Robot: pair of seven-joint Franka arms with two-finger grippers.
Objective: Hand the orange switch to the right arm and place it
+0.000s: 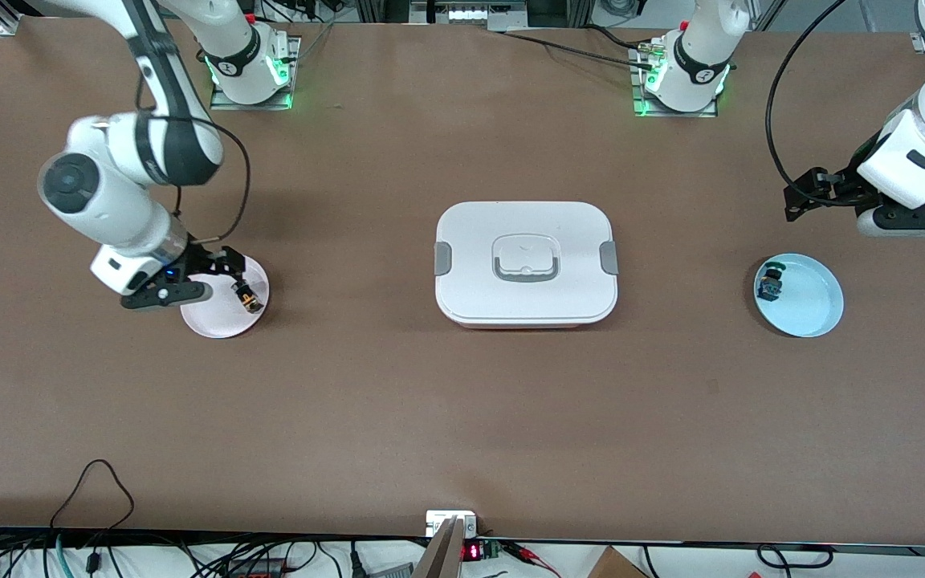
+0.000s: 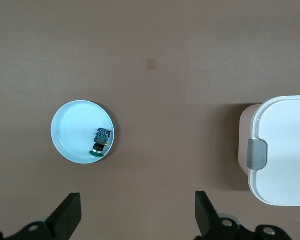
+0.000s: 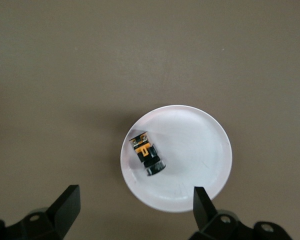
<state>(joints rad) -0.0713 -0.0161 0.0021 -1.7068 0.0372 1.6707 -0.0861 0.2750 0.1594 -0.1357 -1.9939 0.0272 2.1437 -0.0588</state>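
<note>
In the front view, the orange switch [image 1: 245, 295] was seen lying in the pale pink plate [image 1: 220, 323] toward the right arm's end of the tabletop [image 1: 462, 417]. The right claw [image 1: 204, 277] was moving fast well above that plate, its fingers spread and nothing gripped between them. A white lidded box [image 1: 525, 263] with grey latches sat at mid-tabletop. Toward the left arm's end, a blue-green switch [image 1: 771, 282] was noted in the light blue plate [image 1: 812, 309]; the left claw [image 1: 808, 197] was held up over bare tabletop beside that plate, its arm waiting. In the left wrist view, the left claw [image 2: 137, 220] was seen spread wide and empty, with the light blue plate [image 2: 72, 132], the blue-green switch [image 2: 100, 142] near its rim, and one corner of the white lidded box [image 2: 285, 150] below. In the right wrist view, the right claw [image 3: 135, 210] was seen spread, both fingers clear of the orange switch [image 3: 148, 153], which lay on its side inside the pale pink plate [image 3: 195, 155], released.
</note>
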